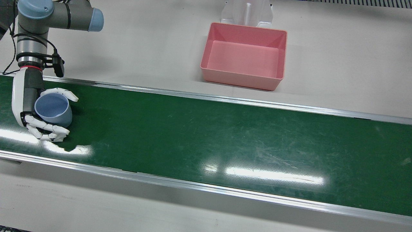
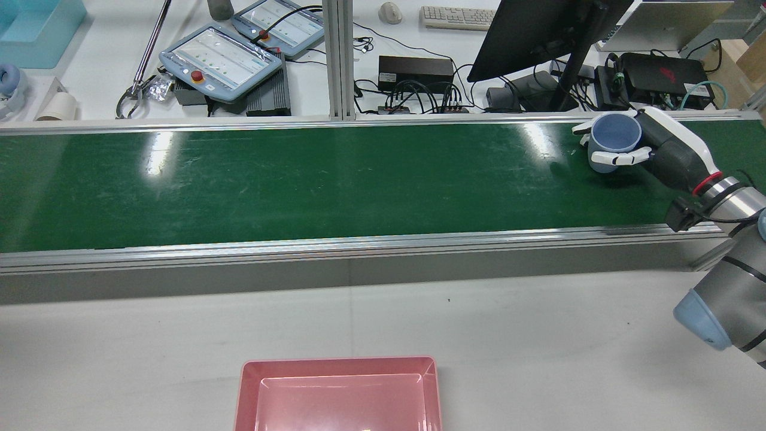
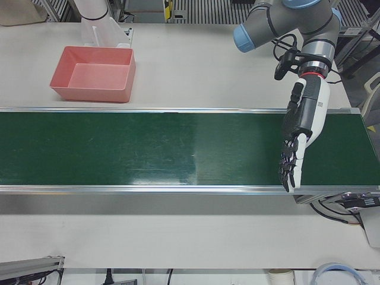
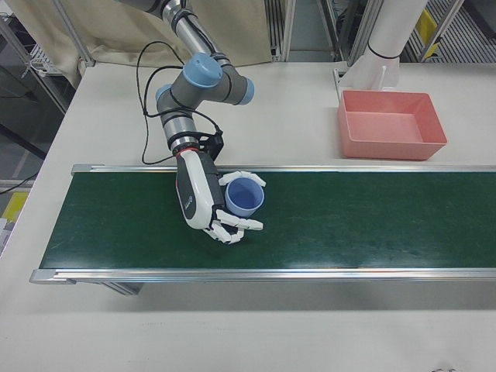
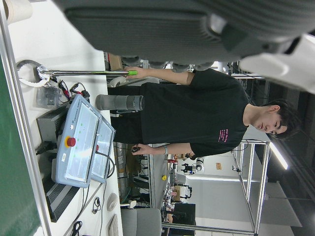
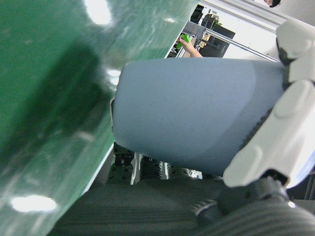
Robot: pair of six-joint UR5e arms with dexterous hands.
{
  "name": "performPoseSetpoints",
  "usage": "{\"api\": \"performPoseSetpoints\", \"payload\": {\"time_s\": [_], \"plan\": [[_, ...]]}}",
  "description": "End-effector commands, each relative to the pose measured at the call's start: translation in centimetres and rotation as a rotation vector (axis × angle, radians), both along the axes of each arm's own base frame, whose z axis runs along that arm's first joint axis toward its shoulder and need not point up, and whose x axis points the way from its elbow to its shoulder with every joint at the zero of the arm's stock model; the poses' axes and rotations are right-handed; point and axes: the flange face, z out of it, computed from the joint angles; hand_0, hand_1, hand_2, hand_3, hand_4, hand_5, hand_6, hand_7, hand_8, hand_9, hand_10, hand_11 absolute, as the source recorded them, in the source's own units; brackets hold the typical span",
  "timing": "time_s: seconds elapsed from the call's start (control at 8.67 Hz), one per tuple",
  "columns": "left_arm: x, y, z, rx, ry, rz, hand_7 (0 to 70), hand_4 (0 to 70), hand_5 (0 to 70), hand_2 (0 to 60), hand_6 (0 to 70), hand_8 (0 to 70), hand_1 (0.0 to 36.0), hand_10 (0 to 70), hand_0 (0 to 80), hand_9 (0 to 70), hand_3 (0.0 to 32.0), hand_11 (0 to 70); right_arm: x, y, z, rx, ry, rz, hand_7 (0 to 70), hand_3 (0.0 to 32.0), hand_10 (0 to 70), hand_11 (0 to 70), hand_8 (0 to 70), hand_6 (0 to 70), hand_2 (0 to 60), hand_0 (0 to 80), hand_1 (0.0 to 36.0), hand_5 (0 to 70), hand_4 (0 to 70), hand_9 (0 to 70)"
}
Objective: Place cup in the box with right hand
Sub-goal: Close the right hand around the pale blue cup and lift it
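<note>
Your right hand (image 1: 35,106) has its fingers wrapped around the blue cup (image 1: 54,110), gripping it by the side wall with the open mouth facing up and only slightly tipped. It sits low over the green belt (image 1: 206,141), at the end on the right arm's side; from the right hand view the base looks clear of the belt, though only just. The pink box (image 1: 244,54) lies empty on the white table (image 1: 154,42), off the belt on the robot's side and well apart from the cup, toward the middle of the station. So the carry runs along the belt and back across its near rail. Your left hand (image 3: 298,139) hangs spread and empty over the belt's other end, well away.
</note>
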Motion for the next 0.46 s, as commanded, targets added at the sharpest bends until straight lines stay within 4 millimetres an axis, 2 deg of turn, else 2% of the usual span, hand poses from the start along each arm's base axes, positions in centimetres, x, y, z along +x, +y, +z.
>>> {"api": "performPoseSetpoints", "payload": {"time_s": [0.0, 0.12, 0.23, 0.35], "plan": [[0.0, 0.0, 0.0, 0.0, 0.0, 0.002, 0.0, 0.0, 0.0, 0.0, 0.0, 0.0, 0.0, 0.0, 0.0, 0.0, 0.0, 0.0, 5.7, 0.1, -4.2, 0.074, -0.033, 0.096, 70.0, 0.0, 29.8, 43.0, 49.9, 31.8, 25.4, 45.1, 7.7, 9.2, 36.5, 70.0], [0.0, 0.0, 0.0, 0.0, 0.0, 0.0, 0.0, 0.0, 0.0, 0.0, 0.0, 0.0, 0.0, 0.0, 0.0, 0.0, 0.0, 0.0, 5.2, 0.3, -6.1, 0.108, -0.039, 0.086, 70.0, 0.0, 28.0, 40.8, 48.1, 31.1, 25.6, 45.3, 8.2, 8.9, 37.0, 70.0], [0.0, 0.0, -0.1, 0.0, 0.0, 0.0, 0.0, 0.0, 0.0, 0.0, 0.0, 0.0, 0.0, 0.0, 0.0, 0.0, 0.0, 0.0, 4.0, 0.9, -9.0, 0.166, -0.044, 0.069, 70.0, 0.0, 26.9, 39.3, 47.7, 31.4, 30.0, 44.9, 9.7, 8.8, 37.0, 70.0], [0.0, 0.1, -0.1, 0.0, 0.0, 0.0, 0.0, 0.0, 0.0, 0.0, 0.0, 0.0, 0.0, 0.0, 0.0, 0.0, 0.0, 0.0, 2.8, 2.2, -12.3, 0.208, -0.026, 0.048, 70.0, 0.0, 27.2, 39.7, 48.6, 32.2, 26.8, 45.6, 8.8, 8.8, 40.9, 70.0]]}}
